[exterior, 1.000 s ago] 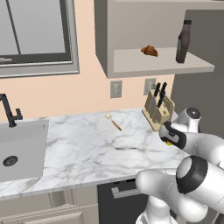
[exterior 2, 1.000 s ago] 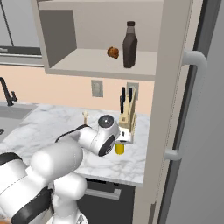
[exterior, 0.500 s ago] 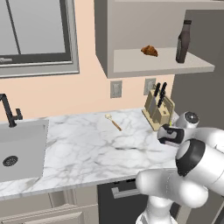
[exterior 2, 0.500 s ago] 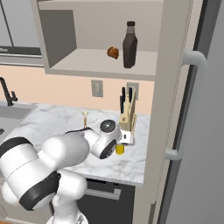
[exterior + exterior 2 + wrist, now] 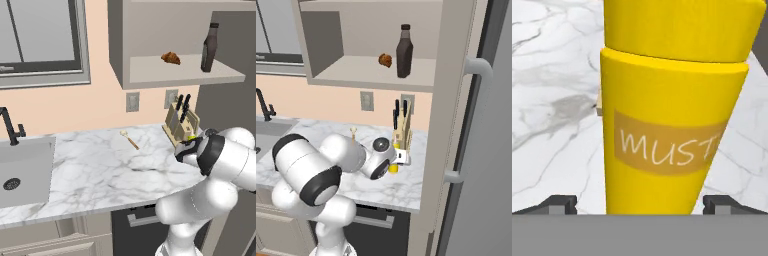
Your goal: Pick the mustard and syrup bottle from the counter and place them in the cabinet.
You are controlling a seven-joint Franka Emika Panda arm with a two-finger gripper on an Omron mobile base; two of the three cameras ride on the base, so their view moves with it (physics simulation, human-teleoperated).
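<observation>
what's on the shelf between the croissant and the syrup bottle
Nothing: in the left base view, bare cabinet shelf separates the croissant from the syrup bottle.

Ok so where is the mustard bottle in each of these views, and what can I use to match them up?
Left base view: the mustard is a yellow sliver between the knife block and the robot's wrist.
Right base view: its yellow base stands on the counter below the knife block, mostly behind the wrist.
Hand view: close up, between the open gripper fingertips.
Shared landmark: the knife block, in both base views.
</observation>
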